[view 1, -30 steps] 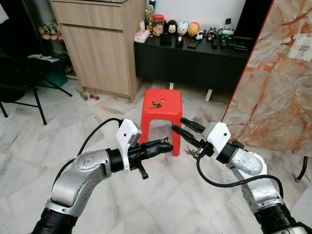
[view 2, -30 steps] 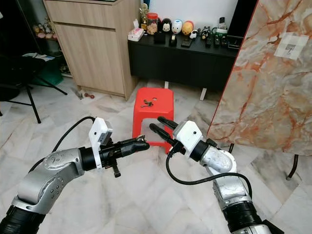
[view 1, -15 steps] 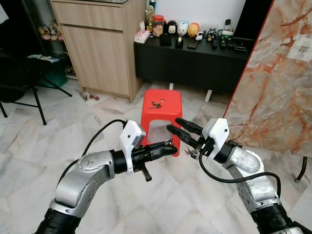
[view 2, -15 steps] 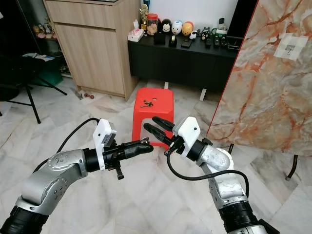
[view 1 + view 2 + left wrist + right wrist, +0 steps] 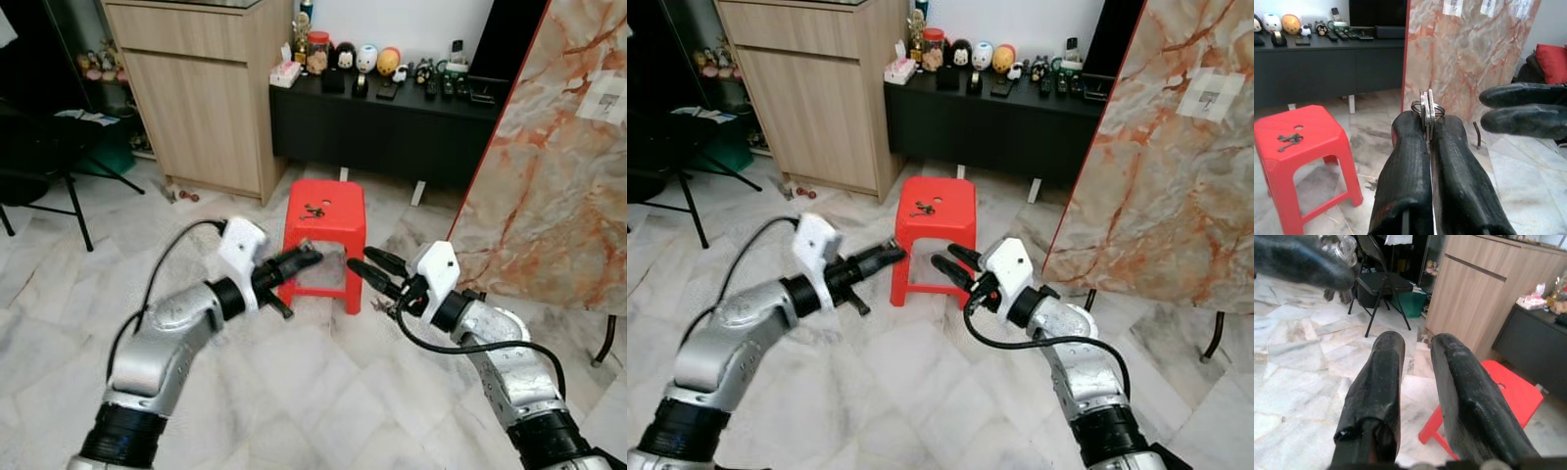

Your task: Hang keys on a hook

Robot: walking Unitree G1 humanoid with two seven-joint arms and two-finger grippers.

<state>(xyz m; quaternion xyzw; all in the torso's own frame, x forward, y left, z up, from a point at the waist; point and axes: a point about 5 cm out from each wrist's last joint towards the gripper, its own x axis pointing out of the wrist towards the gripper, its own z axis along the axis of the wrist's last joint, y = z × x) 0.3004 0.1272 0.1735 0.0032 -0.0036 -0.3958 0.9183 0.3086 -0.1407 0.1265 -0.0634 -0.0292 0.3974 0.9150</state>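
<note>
My left gripper (image 5: 312,253) is shut on a silver bunch of keys (image 5: 1426,108), whose ring and blades stick out past the fingertips. It hovers by the left front of a red plastic stool (image 5: 326,227). A second, dark bunch of keys (image 5: 313,209) lies on the stool's top. My right gripper (image 5: 359,264) is open and holds nothing, its fingers pointing at the left gripper from the stool's right side, a short gap between them. The right wrist view catches the left fingers (image 5: 1303,259) and the keys (image 5: 1341,242).
A tall marble-patterned panel (image 5: 558,157) stands close on the right. Behind the stool are a black low cabinet (image 5: 392,122) topped with figurines and a wooden cupboard (image 5: 206,93). A black folding chair (image 5: 44,171) stands at far left. Marble floor surrounds the stool.
My left gripper has swung left and farther out to the stool's left front, still shut on the keys. The right gripper has dropped slightly and stays open.
</note>
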